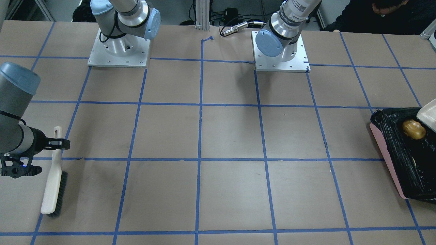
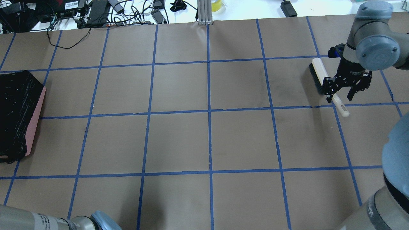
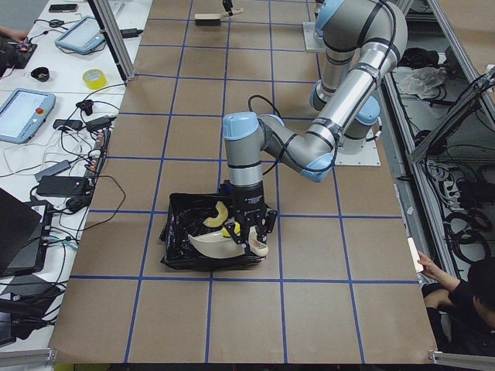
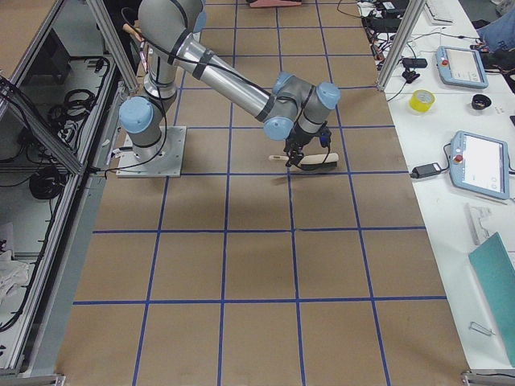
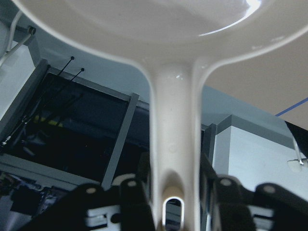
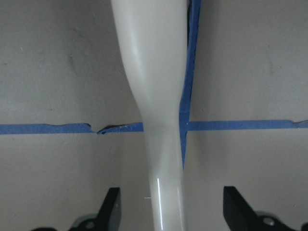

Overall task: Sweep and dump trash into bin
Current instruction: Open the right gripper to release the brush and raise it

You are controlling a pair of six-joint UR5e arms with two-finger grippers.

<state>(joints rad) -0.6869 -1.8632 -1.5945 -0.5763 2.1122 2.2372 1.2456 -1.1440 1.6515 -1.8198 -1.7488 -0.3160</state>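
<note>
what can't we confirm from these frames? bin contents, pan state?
- Pink bin with black bag liner: overhead view's left edge cuts it; contents unseen.
- Front view: right edge cuts it; only the golden-brown bread roll shows.
- Yellow sponge piece: left view, tiny, partly behind left gripper.
- White dustpan: wrist view shows only underside; emptiness unknown.

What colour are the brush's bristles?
Black bristles, on a white back; clearest in the front-facing view.

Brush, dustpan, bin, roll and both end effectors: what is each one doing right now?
brush: lying on the table, ungripped.
dustpan: gripped, over the bin.
bin: open, black-lined.
bread roll: inside the bin.
left end effector: shut on the dustpan's handle.
right end effector: open above the brush handle.
</note>
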